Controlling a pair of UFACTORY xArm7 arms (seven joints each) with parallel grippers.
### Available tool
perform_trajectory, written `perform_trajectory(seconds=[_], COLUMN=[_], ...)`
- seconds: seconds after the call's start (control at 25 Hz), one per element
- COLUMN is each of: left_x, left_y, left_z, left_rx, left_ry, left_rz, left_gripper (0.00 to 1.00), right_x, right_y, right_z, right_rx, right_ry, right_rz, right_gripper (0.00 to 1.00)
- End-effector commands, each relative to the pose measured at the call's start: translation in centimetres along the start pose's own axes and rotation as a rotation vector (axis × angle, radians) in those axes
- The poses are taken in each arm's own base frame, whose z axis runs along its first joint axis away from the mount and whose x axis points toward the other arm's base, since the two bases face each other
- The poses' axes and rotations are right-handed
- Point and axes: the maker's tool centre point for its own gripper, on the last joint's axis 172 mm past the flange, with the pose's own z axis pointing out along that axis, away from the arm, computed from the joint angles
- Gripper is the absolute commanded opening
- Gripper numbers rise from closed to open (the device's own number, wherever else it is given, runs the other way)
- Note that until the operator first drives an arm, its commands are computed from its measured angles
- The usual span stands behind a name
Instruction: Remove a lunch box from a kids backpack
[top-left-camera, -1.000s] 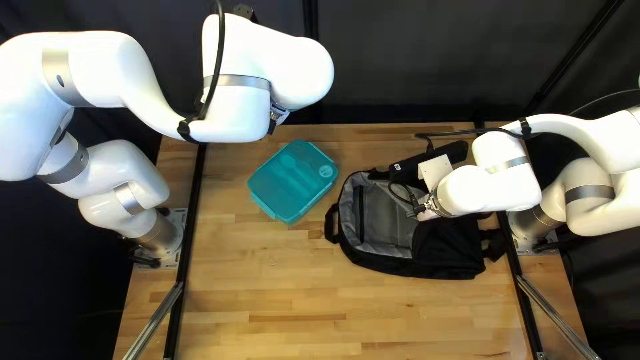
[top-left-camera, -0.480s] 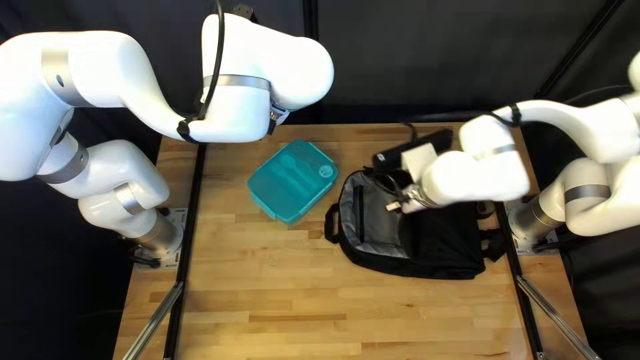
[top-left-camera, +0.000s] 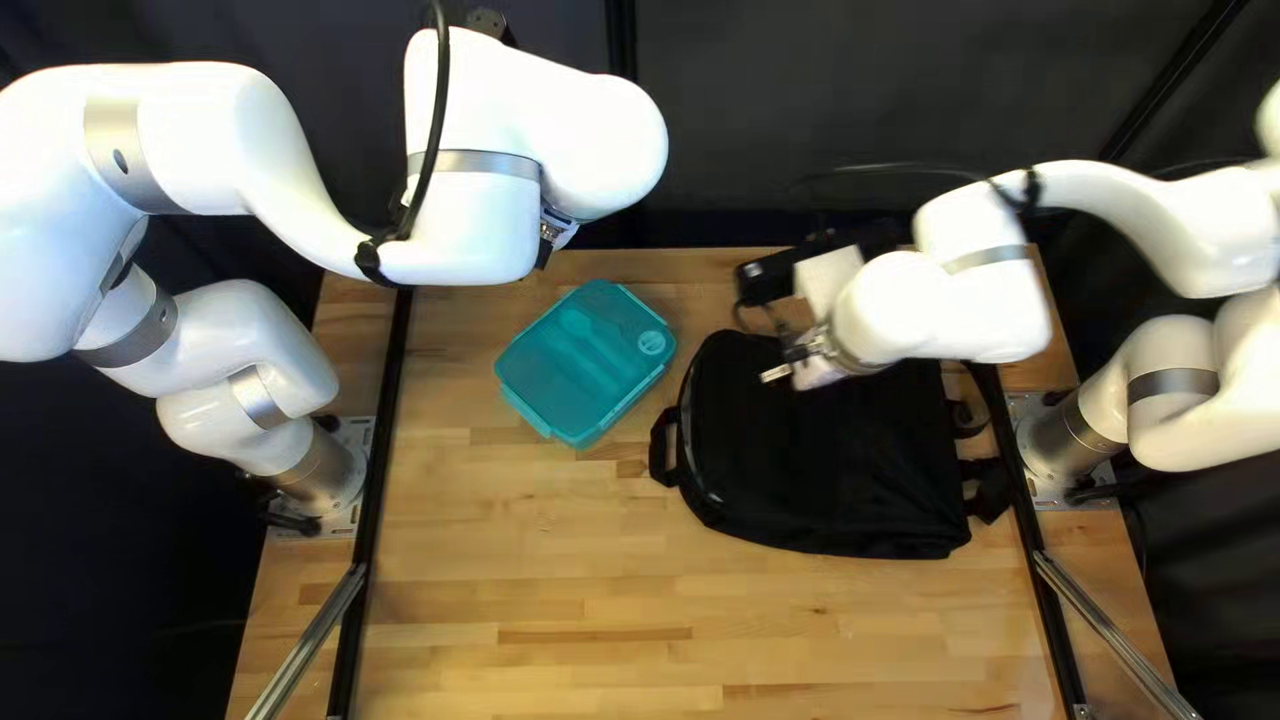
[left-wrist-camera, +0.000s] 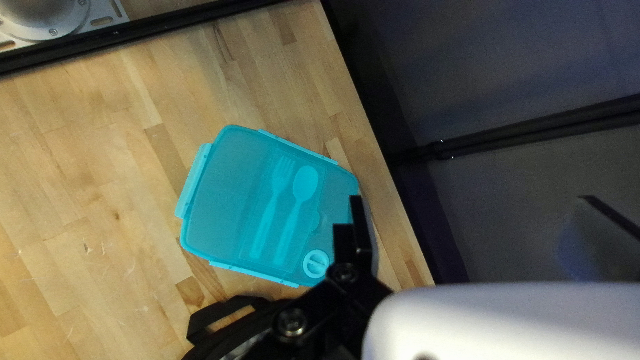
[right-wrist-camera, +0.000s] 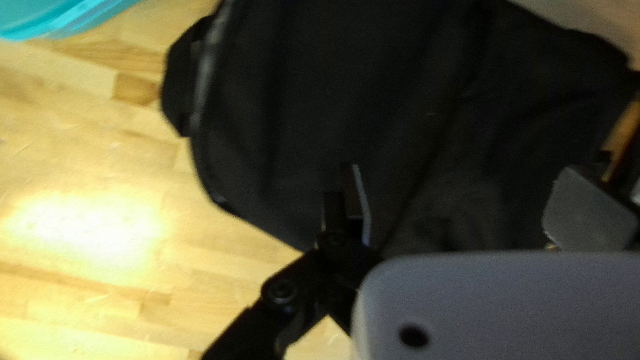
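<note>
Have the wooden table spread out below, with the white left arm raised over its far left part and the white right arm reaching in from the right. See the black backpack lying flat at the right, with its front panel down over the main compartment and its loop handle toward the left; cannot tell how far it is zipped. Find the teal lunch box on the table, outside the backpack, just left of it and turned at a slant. Hold the left gripper near the far edge, fingers well apart. Hold the right gripper above the far part of the backpack, fingers likewise spread wide. Through the box's lid, see a spoon beside a fork.
</note>
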Motion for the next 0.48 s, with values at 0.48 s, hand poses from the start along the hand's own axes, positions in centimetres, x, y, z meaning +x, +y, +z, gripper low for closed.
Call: perform_trajectory(seconds=[0.48], left_x=[0.0], left_y=[0.0], left_z=[0.0], left_rx=[0.000], left_ry=[0.000], left_rz=[0.000], left_gripper=[1.00], right_x=[-0.2], right_y=[9.0], right_z=[-2.1], right_rx=[-0.048], right_ry=[0.054], right_rz=[0.076], right_gripper=[1.00])
